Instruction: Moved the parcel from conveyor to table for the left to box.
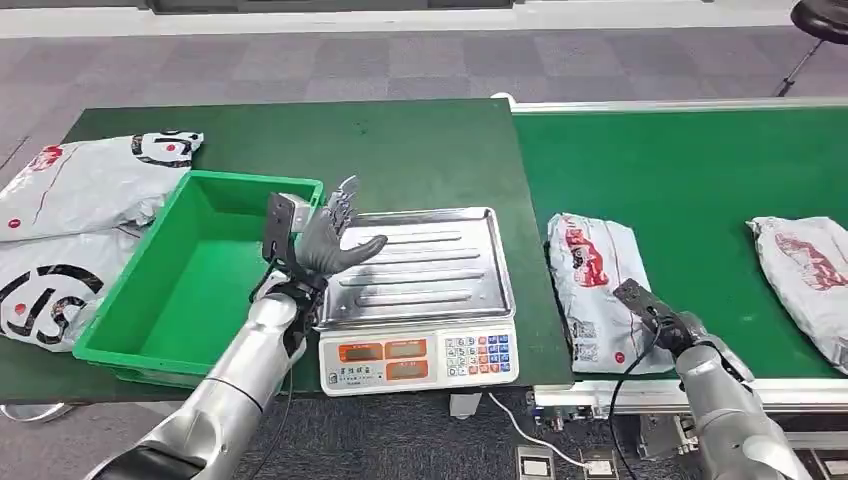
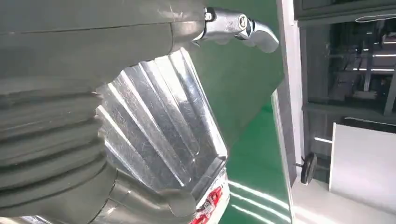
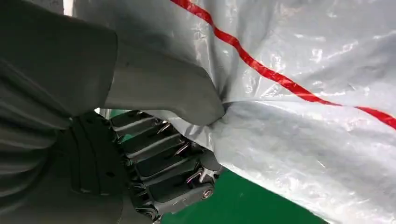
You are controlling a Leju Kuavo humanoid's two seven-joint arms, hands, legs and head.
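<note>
Grey parcel [image 3: 303,93] pinched by right hand [image 3: 154,140] fingers, edge cut off | left hand [image 1: 325,240] fingers spread, empty

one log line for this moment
right hand: grips parcel on conveyor | left hand: open over scale | bin: empty

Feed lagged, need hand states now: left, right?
Left hand: open, holding nothing, above the scale.
Right hand: gripping the parcel on the conveyor.

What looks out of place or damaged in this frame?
Nothing stands out. The grey plastic parcel with red print lies flat on the green conveyor belt, the right hand gripping its right edge; the creasing is ordinary bag slack.
</note>
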